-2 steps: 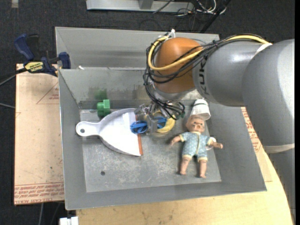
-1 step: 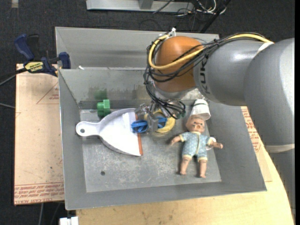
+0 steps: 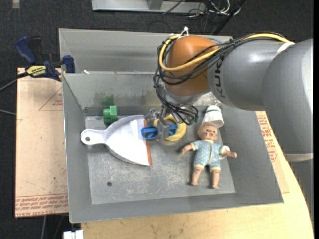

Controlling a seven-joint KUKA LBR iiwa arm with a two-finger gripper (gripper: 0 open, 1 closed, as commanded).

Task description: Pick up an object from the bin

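Hand (image 3: 160, 131) spread apart over white dustpan (image 3: 124, 141) edge; yellow round thing (image 3: 178, 132) partly hidden behind.

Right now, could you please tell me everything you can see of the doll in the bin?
The doll is a baby figure, seemingly plastic, with bare pale head, arms and legs and a light blue romper. It lies face up on the bin floor, right of centre, arms spread, head toward the far wall, close by a white cap-shaped thing. The tool stands left of it, apart.
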